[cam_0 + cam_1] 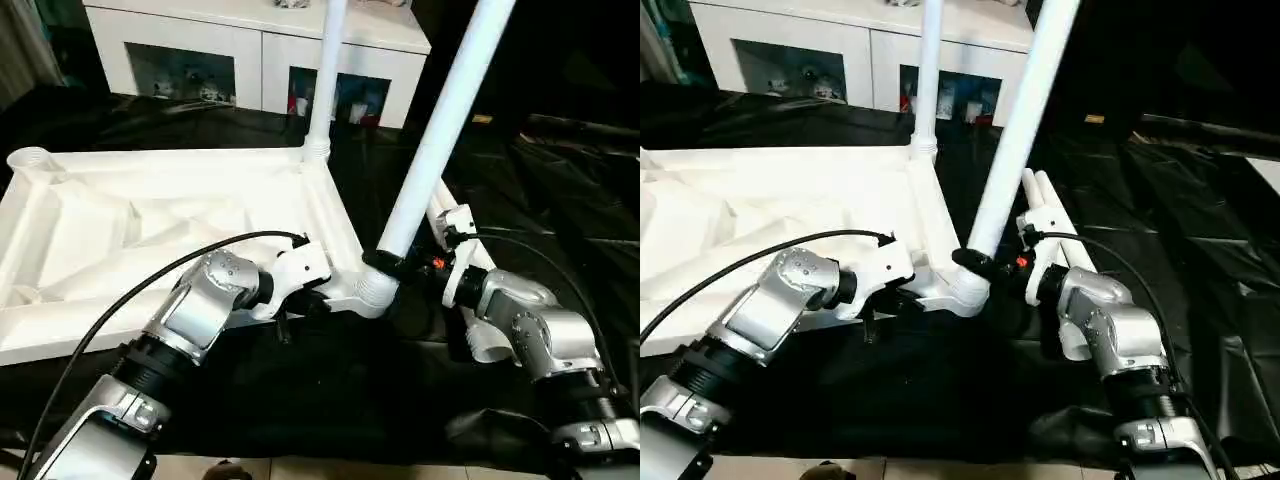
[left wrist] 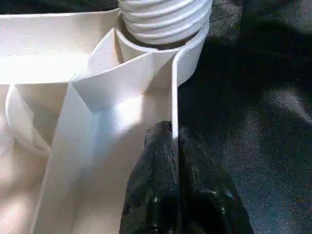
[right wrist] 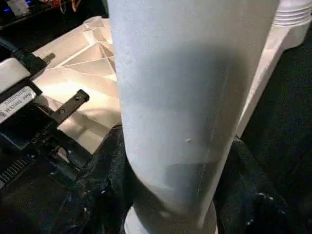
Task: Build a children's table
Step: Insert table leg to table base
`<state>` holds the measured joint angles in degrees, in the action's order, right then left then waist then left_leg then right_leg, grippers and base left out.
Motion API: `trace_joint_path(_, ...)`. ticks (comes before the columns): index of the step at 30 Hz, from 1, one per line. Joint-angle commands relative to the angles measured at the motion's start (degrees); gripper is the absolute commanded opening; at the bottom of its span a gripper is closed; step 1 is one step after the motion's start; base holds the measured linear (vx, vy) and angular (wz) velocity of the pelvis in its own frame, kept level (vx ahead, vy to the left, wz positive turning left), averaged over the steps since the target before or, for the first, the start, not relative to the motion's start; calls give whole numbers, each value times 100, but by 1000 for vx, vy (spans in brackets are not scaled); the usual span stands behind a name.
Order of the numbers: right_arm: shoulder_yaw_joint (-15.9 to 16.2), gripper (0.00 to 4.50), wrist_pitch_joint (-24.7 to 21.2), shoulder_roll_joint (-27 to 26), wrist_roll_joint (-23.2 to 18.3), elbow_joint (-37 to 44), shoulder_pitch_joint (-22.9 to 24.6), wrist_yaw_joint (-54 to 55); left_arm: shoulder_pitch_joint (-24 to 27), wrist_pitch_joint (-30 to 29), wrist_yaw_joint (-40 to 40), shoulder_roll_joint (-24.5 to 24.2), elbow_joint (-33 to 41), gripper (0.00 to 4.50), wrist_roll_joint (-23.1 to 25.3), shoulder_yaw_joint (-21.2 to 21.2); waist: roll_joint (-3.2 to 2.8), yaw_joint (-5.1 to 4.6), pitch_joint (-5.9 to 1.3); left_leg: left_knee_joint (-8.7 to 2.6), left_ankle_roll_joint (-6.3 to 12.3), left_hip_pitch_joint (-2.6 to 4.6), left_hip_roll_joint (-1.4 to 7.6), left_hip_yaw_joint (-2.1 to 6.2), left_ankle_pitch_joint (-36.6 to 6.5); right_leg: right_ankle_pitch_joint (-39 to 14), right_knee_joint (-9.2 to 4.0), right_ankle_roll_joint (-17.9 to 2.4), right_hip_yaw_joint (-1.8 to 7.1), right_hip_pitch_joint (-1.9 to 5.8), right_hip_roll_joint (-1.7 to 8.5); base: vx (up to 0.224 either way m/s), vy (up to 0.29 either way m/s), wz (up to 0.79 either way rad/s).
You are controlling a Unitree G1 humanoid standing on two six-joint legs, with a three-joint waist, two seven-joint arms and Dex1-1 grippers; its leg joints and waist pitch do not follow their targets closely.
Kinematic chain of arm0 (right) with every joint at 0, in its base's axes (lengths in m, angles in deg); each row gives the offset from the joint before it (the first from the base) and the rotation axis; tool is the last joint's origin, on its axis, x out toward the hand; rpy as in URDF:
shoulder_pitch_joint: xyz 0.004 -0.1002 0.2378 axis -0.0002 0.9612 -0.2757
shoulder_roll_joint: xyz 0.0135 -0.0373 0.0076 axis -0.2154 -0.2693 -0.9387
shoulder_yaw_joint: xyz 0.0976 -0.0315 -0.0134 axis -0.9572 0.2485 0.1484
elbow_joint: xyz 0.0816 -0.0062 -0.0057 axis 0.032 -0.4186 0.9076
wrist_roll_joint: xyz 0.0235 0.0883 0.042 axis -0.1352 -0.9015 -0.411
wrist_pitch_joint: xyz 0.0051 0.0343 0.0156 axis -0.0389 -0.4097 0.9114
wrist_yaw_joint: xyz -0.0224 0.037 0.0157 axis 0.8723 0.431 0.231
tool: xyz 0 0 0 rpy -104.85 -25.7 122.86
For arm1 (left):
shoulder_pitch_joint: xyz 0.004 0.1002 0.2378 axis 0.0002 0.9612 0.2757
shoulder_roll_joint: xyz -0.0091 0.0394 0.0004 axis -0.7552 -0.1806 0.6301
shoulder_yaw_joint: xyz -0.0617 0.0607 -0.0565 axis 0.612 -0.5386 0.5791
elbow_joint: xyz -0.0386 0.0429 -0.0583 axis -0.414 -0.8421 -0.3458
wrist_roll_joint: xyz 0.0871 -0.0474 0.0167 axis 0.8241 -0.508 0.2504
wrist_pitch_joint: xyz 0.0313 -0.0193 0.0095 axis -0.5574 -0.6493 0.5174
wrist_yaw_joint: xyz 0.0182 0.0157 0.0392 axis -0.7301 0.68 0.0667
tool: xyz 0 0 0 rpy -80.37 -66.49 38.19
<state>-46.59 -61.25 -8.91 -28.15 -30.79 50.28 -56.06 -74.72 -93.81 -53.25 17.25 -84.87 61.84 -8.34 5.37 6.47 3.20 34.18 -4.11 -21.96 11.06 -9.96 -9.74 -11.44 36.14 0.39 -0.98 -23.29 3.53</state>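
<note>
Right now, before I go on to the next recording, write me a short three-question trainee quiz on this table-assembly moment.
1. True or false: the left gripper is shut on the tabletop's rim.
2. Which leg does the right gripper clasp? A) the far upright leg B) the tilted near-corner leg C) a loose leg on the black sheet
3. How many legs stand in corner sockets?

Key: 1 true. 2 B. 3 two; the near one leans.
</note>
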Motion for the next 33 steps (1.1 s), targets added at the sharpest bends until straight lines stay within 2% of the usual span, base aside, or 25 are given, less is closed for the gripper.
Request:
trace_joint_path(1, -32, 188, 80, 68, 74, -167, -109, -66, -44, 123, -115, 35, -55, 0, -76, -137, 37, -10, -381, -375, 186, 120, 186, 1, -709, -606, -390, -1232, 144, 264, 395, 0, 0, 0)
trace_joint_path(4, -57, 188, 211, 12, 160, -500, -224, -58, -40, 141, -115, 9, -61, 0, -81, -158, 45, -11, -392, -366, 211, 114, 184, -1, -598, -443, -364, -1282, 140, 268, 396, 0, 0, 0)
trace_joint_path(10, -75, 188, 279, -38, 176, -816, -309, -82, -42, 149, -151, -21, -69, 0, -85, -160, 36, -13, -389, -372, 202, 117, 186, 2, -656, -512, -376, -1276, 138, 269, 397, 0, 0, 0)
trace_joint_path(15, -305, 187, 393, -144, 50, -1226, -346, -35, -82, 195, -121, -25, -127, 0, -92, -133, 30, -15, -386, -383, 130, 127, 187, 6, -818, -698, -400, -1262, 138, 257, 404, 0, 0, 0)
trace_joint_path(21, -560, 187, 504, -253, -154, -1342, -90, 21, -110, 248, -21, 38, -177, 0, -122, -74, 14, -7, -390, -396, 89, 129, 197, 14, -894, -705, -407, -1248, 138, 260, 407, 0, 0, 0)
trace_joint_path(24, -649, 187, 691, -370, -171, -1351, 130, 26, -124, 303, 53, 76, -225, 0, -141, -28, -9, -5, -389, -399, 82, 127, 192, 14, -932, -637, -408, -1275, 137, 256, 400, 0, 0, 0)
trace_joint_path(25, -724, 187, 788, -456, -216, -1312, 275, 75, -129, 315, 72, 89, -240, 0, -152, -11, -35, 3, -389, -401, 76, 127, 193, 18, -950, -638, -405, -1273, 140, 258, 406, 0, 0, 0)
trace_joint_path(26, -751, 187, 817, -487, -237, -1301, 316, 97, -137, 318, 73, 91, -250, 0, -156, -6, -66, 8, -371, -418, 50, 138, 199, 25, -1073, -726, -423, -1265, 141, 242, 407, 0, 0, 0)
trace_joint_path(27, -765, 187, 829, -500, -244, -1298, 331, 109, -142, 320, 72, 92, -257, 0, -157, -4, -48, 0, -373, -423, 39, 137, 198, 27, -1134, -784, -432, -1258, 138, 246, 403, 0, 0, 0)
trace_joint_path(28, -792, 187, 897, -547, -258, -1264, 408, 156, -150, 325, 77, 97, -267, 0, -162, 5, -80, 5, -351, -442, 0, 143, 196, 36, -1266, -964, -449, -1233, 141, 233, 406, 0, 0, 0)
trace_joint_path(29, -811, 187, 986, -595, -261, -1205, 491, 202, -154, 330, 83, 99, -271, 0, -163, 11, -69, -2, -351, -443, -7, 150, 198, 33, -1329, -1034, -464, -1221, 142, 228, 403, 0, 0, 0)
trace_joint_path(30, -839, 187, 1123, -667, -266, -1114, 618, 272, -162, 338, 94, 103, -279, 0, -165, 21, -94, 8, -328, -464, -41, 151, 200, 42, -1469, -1196, -490, -1168, 149, 215, 409, 0, 0, 0)
trace_joint_path(33, -856, 187, 1346, -779, -208, -944, 815, 367, -176, 346, 97, 96, -277, 0, -166, 37, -95, -1, -323, -482, -70, 153, 203, 59, -1623, -1369, -504, -1120, 150, 209, 414, 0, 0, 0)
